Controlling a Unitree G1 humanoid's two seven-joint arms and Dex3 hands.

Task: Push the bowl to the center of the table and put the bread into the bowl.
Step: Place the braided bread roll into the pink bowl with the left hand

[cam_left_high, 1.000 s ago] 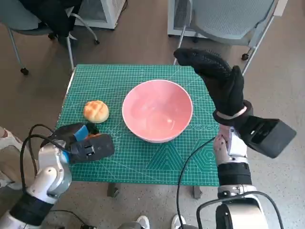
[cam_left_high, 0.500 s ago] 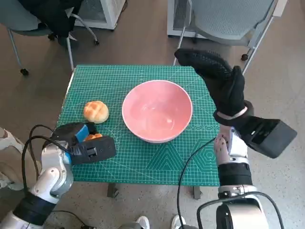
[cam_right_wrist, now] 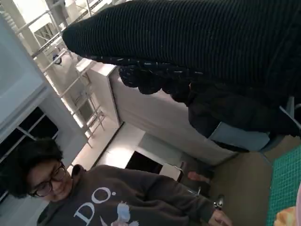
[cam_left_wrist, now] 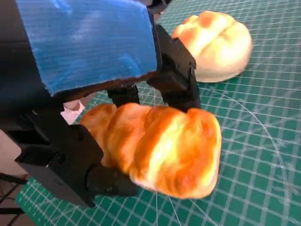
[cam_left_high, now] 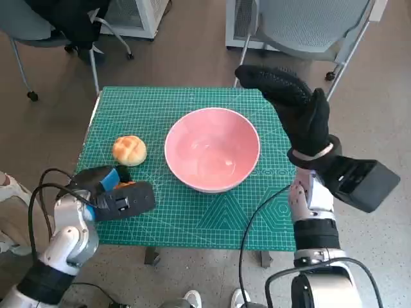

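Golden bread [cam_left_wrist: 160, 150] pinched in left hand [cam_left_high: 119, 196] — lift clear, carry over pink bowl [cam_left_high: 212, 149], release low — right hand [cam_left_high: 292, 106] empty, spread.

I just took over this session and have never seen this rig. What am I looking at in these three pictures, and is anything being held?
This is a humanoid robot at a small table covered by a green cutting mat. The head view looks down from its head; the two others come from cameras behind each hand.

On the mat sit a pink bowl, near the middle, and a round bun to its left.

The left hand, black with blue tape, grips a golden bread roll low over the mat's near left corner; the left wrist view shows it between the fingers, with the round bun behind.

The right hand, gloved, is raised at the table's right edge, holding nothing. Its camera mostly shows the room and a person.
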